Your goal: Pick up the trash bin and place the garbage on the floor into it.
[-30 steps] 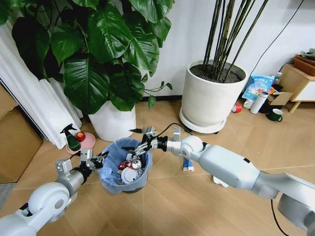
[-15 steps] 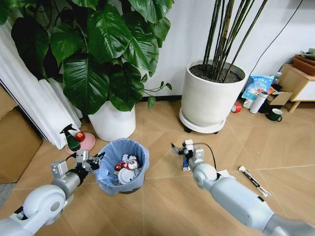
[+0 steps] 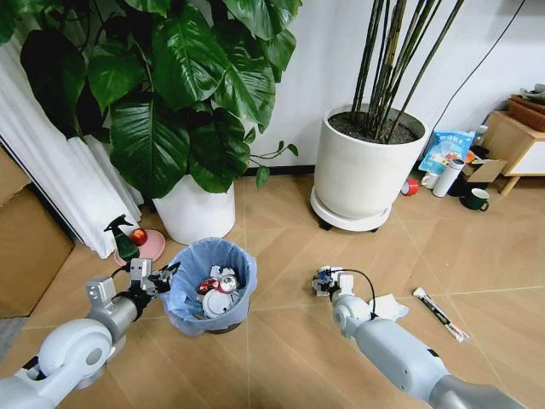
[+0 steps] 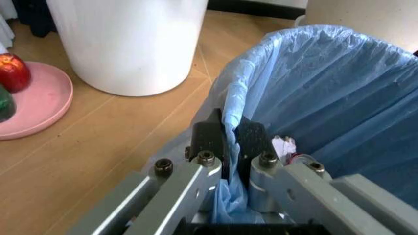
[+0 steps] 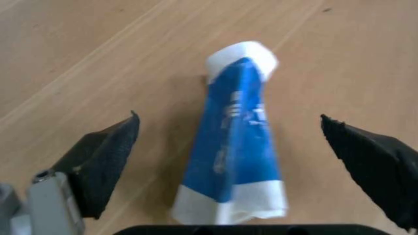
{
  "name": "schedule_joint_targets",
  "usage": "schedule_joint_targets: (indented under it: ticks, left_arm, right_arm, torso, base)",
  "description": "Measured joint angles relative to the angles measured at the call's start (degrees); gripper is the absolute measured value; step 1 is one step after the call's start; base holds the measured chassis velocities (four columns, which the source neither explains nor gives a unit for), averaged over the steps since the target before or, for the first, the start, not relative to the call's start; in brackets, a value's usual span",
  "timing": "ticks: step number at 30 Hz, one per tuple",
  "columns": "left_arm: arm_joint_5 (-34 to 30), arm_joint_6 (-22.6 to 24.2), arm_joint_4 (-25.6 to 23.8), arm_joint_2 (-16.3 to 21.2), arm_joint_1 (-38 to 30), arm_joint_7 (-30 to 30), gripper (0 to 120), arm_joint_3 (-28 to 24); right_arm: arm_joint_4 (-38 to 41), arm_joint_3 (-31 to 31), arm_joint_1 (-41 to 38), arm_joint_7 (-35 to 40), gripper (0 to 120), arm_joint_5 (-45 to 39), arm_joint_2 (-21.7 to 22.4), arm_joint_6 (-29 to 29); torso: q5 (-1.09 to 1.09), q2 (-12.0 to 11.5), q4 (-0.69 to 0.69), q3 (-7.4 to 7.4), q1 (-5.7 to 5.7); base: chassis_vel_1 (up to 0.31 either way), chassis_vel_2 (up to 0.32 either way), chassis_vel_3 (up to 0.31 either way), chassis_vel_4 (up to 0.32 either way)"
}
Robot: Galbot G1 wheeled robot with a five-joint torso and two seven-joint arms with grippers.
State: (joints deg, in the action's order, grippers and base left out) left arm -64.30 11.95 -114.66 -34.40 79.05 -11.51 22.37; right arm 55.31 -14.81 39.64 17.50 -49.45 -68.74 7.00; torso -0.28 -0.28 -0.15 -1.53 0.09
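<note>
The trash bin (image 3: 210,288), dark with a light-blue bag over its rim, stands in front of the leafy plant and holds a red wrapper (image 3: 209,286) and a white disc (image 3: 220,303). My left gripper (image 3: 162,277) is shut on the bin's near-left rim; the left wrist view shows its fingers (image 4: 209,137) pinching the bag edge (image 4: 230,103). My right gripper (image 3: 326,279) is low over the floor to the right of the bin, open. In the right wrist view the blue-white packet (image 5: 238,142) lies between its spread fingertips (image 5: 104,156). A crumpled white tissue (image 3: 388,307) and a thin black-white strip (image 3: 440,313) lie farther right.
A white plant pot (image 3: 196,215) stands just behind the bin and a larger one (image 3: 362,170) behind the right gripper. A green spray bottle (image 3: 126,241) sits on a pink dish at the left. Boxes, a mug (image 3: 477,199) and a low cabinet crowd the far right.
My right gripper has left the bin's opening, swung right and dropped to the floor over the blue-white packet, its fingers now wide open. The left gripper keeps its hold on the rim.
</note>
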Motion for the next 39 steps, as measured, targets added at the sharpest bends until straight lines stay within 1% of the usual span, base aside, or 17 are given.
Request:
schedule_joint_targets:
  ticks: [3, 4, 7, 9, 10, 11, 12, 14, 15, 17, 19, 20, 21, 22, 26, 33, 39]
  left_arm:
    - [-0.07, 0.00, 0.07, -0.04, -0.27, -0.26, 0, -0.13]
    - [-0.07, 0.00, 0.07, -0.04, -0.27, -0.26, 0, -0.13]
    - [-0.10, 0.00, 0.09, -0.04, -0.29, -0.34, 0, -0.13]
    - [-0.12, 0.00, 0.11, -0.04, -0.28, -0.34, 0, -0.13]
    - [-0.12, 0.00, 0.11, -0.04, -0.28, -0.34, 0, -0.13]
    - [-0.13, 0.00, 0.13, -0.08, -0.28, -0.35, 0, -0.13]
    - [-0.13, 0.00, 0.13, -0.09, -0.30, -0.36, 0, -0.13]
    - [-0.14, 0.00, 0.05, -0.09, -0.36, -0.49, 0, -0.13]
    - [-0.14, 0.00, 0.05, -0.09, -0.36, -0.49, 0, -0.13]
    - [-0.33, 0.00, -0.46, 0.26, -0.03, -0.58, 0, 0.31]
    - [-0.34, 0.00, -0.53, 0.33, 0.09, -0.58, 0, 0.47]
    - [-0.37, 0.00, -0.64, 0.49, 0.64, -0.56, 0, 1.05]
    - [-0.37, 0.00, -0.65, 0.50, 0.91, -0.54, 0, 1.22]
    - [-0.37, 0.00, -0.65, 0.50, 0.91, -0.54, 0, 1.22]
    - [-0.33, 0.00, -0.84, 0.47, 1.69, -0.43, 0, 1.70]
    - [-0.32, 0.00, -0.58, 0.41, 1.79, -0.36, 0, 1.93]
    - [-0.16, 0.00, -0.76, -0.17, 2.13, -0.39, 0, 2.10]
  right_arm:
    - [-3.02, 0.02, -1.06, -3.35, 85, 0.79, -1.46, -0.92]
    - [-3.02, 0.02, -1.06, -3.35, 85, 0.79, -1.46, -0.92]
    - [-3.89, -0.24, -1.53, -4.09, 70, 0.91, -1.60, -0.93]
    - [-4.03, -0.33, -1.63, -4.11, 62, 0.91, -1.54, -0.87]
    - [-4.03, -0.33, -1.63, -4.11, 62, 0.91, -1.54, -0.87]
    - [-4.00, -0.44, -1.64, -4.11, 55, 0.90, -1.34, -0.80]
    - [-3.95, -0.48, -1.64, -4.10, 53, 0.88, -1.25, -0.75]
    - [-3.85, -0.50, -1.62, -4.04, 44, 0.84, -1.03, -0.64]
    - [-3.85, -0.50, -1.62, -4.04, 44, 0.84, -1.03, -0.64]
    - [-3.84, -0.66, -1.61, -4.04, 33, 0.77, -0.71, -0.60]
    - [-3.84, -0.68, -1.61, -4.04, 32, 0.75, -0.65, -0.59]
    - [-3.78, -0.74, -1.61, -4.03, 24, 0.66, -0.32, -0.49]
    - [-3.73, -0.74, -1.57, -4.03, 20, 0.63, -0.18, -0.44]
    - [-3.73, -0.74, -1.57, -4.03, 20, 0.63, -0.18, -0.44]
    - [-3.45, -0.41, -1.07, -3.98, 1, 0.60, 0.08, -0.33]
    - [-2.10, 0.39, -0.18, -3.85, 0, 0.86, 0.66, -0.42]
    - [-1.01, 1.12, 0.33, -6.33, 0, 2.12, 1.91, -2.98]
  torso:
    - [0.01, 0.00, 0.02, 0.00, 0.00]
    - [0.01, 0.00, 0.02, 0.00, 0.00]
    - [0.01, 0.00, 0.01, 0.00, 0.00]
    - [0.00, 0.00, 0.00, 0.00, 0.00]
    - [0.00, 0.00, 0.00, 0.00, 0.00]
    - [0.01, 0.00, 0.00, 0.00, 0.00]
    - [0.01, 0.00, 0.00, 0.00, 0.00]
    - [0.00, 0.00, 0.00, 0.00, 0.00]
    - [0.00, 0.00, 0.00, 0.00, 0.00]
    - [0.01, 0.00, 0.00, 0.00, 0.00]
    - [0.01, 0.00, 0.00, 0.00, 0.00]
    - [0.01, 0.00, 0.00, 0.00, 0.00]
    - [0.01, 0.00, 0.01, 0.00, 0.00]
    - [0.01, 0.00, 0.01, 0.00, 0.00]
    - [0.00, 0.00, 0.01, 0.00, 0.00]
    - [0.01, 0.00, 0.01, 0.00, 0.00]
    - [0.01, 0.00, 0.01, 0.00, 0.00]
  base:
    - [0.000, 0.000, 0.000, 0.000]
    - [0.000, 0.000, 0.000, 0.000]
    - [0.000, 0.000, 0.000, 0.000]
    - [0.000, 0.000, 0.000, 0.000]
    - [0.000, 0.000, 0.000, 0.000]
    - [0.000, 0.000, 0.000, 0.000]
    - [0.000, 0.000, 0.000, 0.000]
    - [0.000, 0.000, 0.000, 0.000]
    - [0.000, 0.000, 0.000, 0.000]
    - [0.000, 0.000, 0.000, 0.000]
    - [0.000, 0.000, 0.000, 0.000]
    - [0.000, 0.000, 0.000, 0.000]
    - [0.000, 0.000, 0.000, 0.000]
    - [0.000, 0.000, 0.000, 0.000]
    - [0.000, 0.000, 0.000, 0.000]
    - [0.000, 0.000, 0.000, 0.000]
    - [0.000, 0.000, 0.000, 0.000]
